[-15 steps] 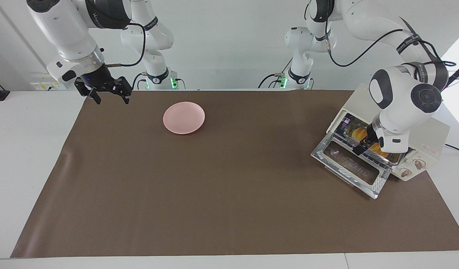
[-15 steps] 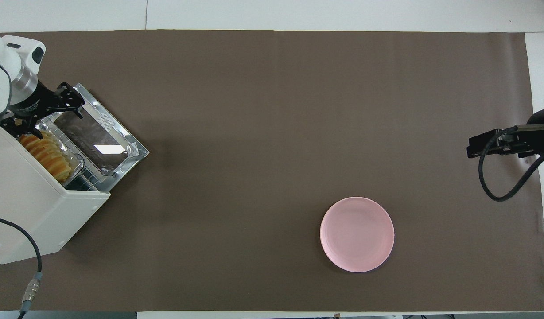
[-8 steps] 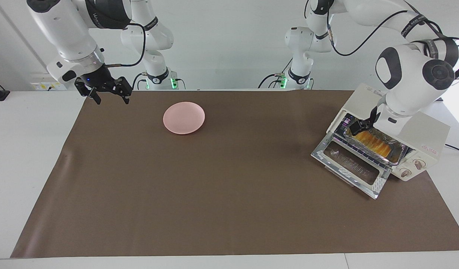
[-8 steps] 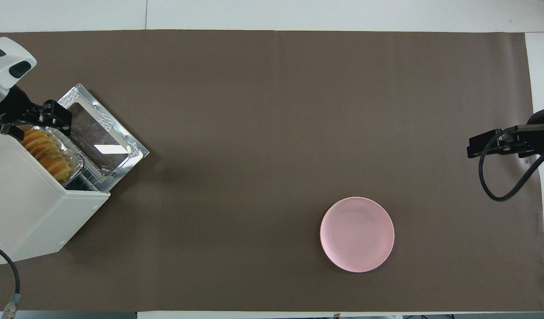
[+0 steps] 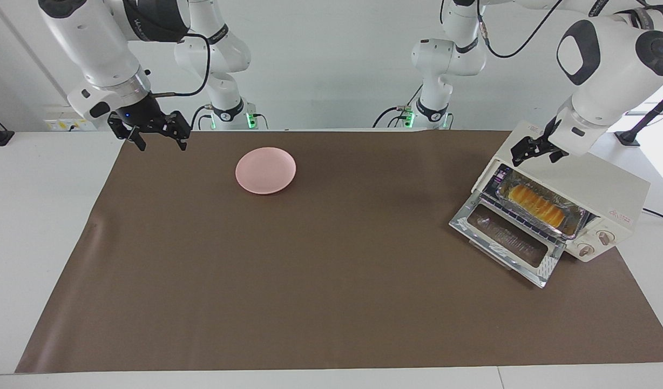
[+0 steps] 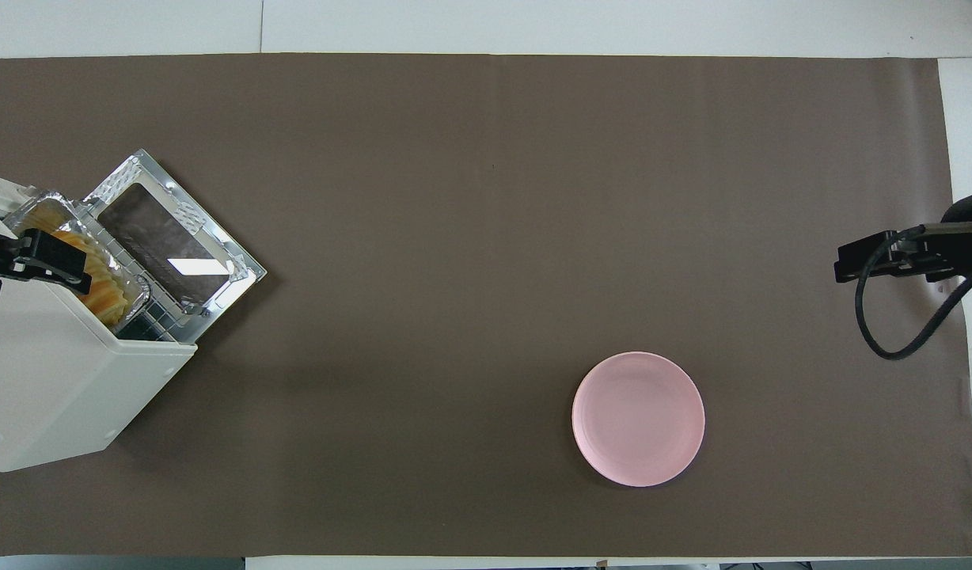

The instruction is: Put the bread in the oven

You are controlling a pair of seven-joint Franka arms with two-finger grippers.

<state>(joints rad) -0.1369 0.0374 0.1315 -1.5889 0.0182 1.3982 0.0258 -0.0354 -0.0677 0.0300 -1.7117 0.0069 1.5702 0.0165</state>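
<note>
The bread (image 5: 535, 202) is a golden ridged loaf in a silver foil tray (image 5: 575, 216) on the wire rack just inside the oven (image 5: 607, 186). The oven is cream-white and stands at the left arm's end of the table. Its glass door (image 5: 505, 238) hangs open and flat. In the overhead view the bread (image 6: 104, 289) and the foil tray (image 6: 39, 207) show at the oven's (image 6: 58, 380) mouth. My left gripper (image 5: 536, 150) is open and empty, raised over the oven's top edge above the tray; it also shows in the overhead view (image 6: 25, 260). My right gripper (image 5: 157, 135) waits, open and empty, over the middle of the brown mat's edge at the right arm's end.
A pink plate (image 5: 265, 170) lies on the brown mat toward the right arm's end, near the robots; it also shows in the overhead view (image 6: 638, 418). The open door (image 6: 173, 237) juts out over the mat in front of the oven.
My left gripper has drawn back out of the oven's mouth and risen over the oven's top, leaving the tray with the bread inside. The right arm has not moved.
</note>
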